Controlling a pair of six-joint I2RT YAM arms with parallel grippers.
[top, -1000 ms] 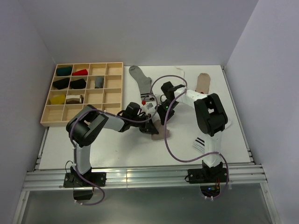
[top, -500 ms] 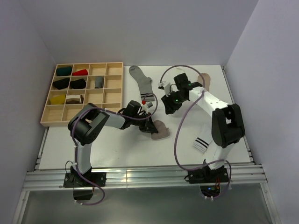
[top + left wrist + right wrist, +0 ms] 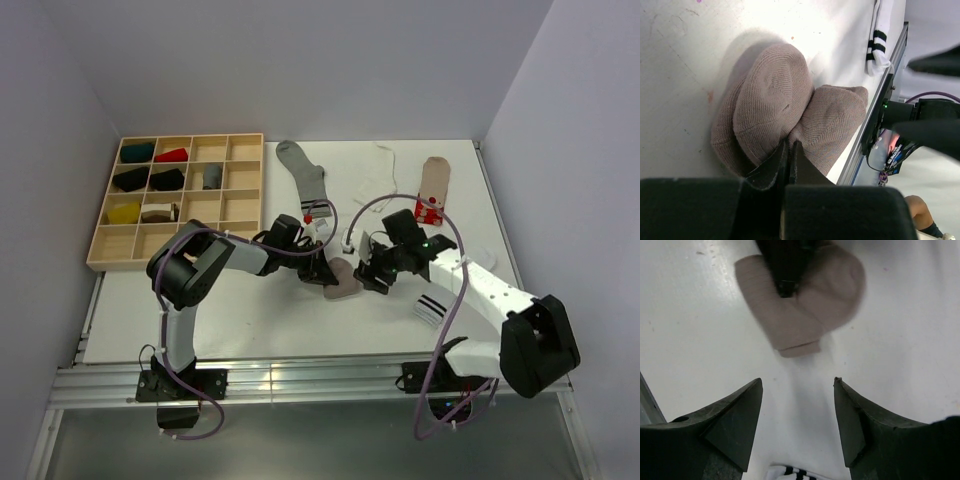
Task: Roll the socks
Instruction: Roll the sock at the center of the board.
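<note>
A taupe sock [image 3: 343, 282] lies folded into a rounded bundle on the white table, seen close up as the bundle [image 3: 774, 102] in the left wrist view. My left gripper [image 3: 321, 271] is shut on its near edge, the fingers [image 3: 775, 162] pinching the knit. My right gripper [image 3: 368, 274] stands open just right of the bundle, apart from it. In the right wrist view the open right gripper [image 3: 797, 382] has bare table between its jaws and the bundle [image 3: 805, 315] ahead. Loose socks: grey sock [image 3: 303, 172], red-patterned taupe sock [image 3: 433, 190], white sock [image 3: 385, 160], black-striped white sock [image 3: 430, 307].
A wooden compartment tray [image 3: 243, 190] at the back left holds several rolled socks. The black-striped sock [image 3: 790, 472] lies to the right of my right jaws. Grey walls close in the table on three sides; a metal rail [image 3: 300, 375] runs along the near edge.
My right gripper let go, opened wide, lifted away and now hovers to the right of the bundle. The red-patterned taupe sock at the back is now uncovered. The left gripper stayed shut.
</note>
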